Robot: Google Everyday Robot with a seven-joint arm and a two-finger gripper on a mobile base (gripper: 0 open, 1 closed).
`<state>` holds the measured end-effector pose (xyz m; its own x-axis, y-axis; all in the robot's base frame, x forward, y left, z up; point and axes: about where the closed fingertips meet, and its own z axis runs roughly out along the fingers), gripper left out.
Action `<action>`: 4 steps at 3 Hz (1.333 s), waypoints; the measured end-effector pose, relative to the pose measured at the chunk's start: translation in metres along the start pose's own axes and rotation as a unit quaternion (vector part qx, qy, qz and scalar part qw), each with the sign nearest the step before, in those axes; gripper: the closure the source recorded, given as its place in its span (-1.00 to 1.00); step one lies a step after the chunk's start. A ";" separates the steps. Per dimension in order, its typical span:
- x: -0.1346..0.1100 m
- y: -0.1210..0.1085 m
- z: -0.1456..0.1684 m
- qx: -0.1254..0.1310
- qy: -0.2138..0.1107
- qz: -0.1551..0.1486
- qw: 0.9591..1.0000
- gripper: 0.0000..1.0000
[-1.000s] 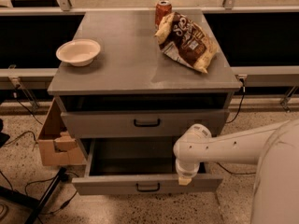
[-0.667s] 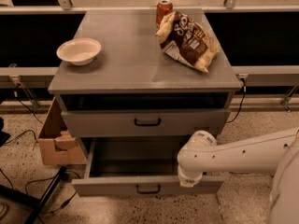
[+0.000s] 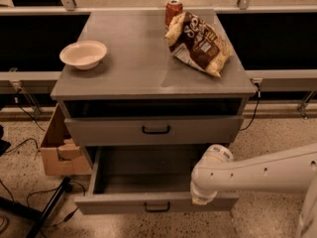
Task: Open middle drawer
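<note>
- The middle drawer [image 3: 114, 203] now stands far out from under the surface [image 3: 129, 73], its grey inside open to view. Over the last second its front has come a little further toward us, while the drawer above [image 3: 99, 130] has stayed where it was.
- The gripper [image 3: 201, 197] has come toward us with it. It now sits at the top edge of the drawer's front, to the right of the black handle [image 3: 158, 207] and not on it.
- The gripper is shut, but we cannot tell whether it grips that edge, because the white arm [image 3: 257, 172] hides that end.
- On the surface the bowl [image 3: 83, 54], the can [image 3: 173, 10] and the bag of crisps [image 3: 198, 43] lie as they did, so the pull has shaken nothing above.
- We judge the task as good as done, since the drawer is open far enough to reach into.
- What remains, we think, is to let go and draw the arm back. It must not catch the front on the way and push the drawer in again.
</note>
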<state>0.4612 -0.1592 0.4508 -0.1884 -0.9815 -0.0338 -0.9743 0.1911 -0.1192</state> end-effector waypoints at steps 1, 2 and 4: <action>0.007 0.015 -0.004 0.009 -0.008 0.014 1.000 1.00; 0.007 0.015 -0.004 0.010 -0.008 0.014 1.000 1.00; 0.008 0.016 -0.003 0.008 -0.008 0.014 1.000 0.18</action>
<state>0.4434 -0.1636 0.4513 -0.2130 -0.9756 -0.0527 -0.9666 0.2183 -0.1342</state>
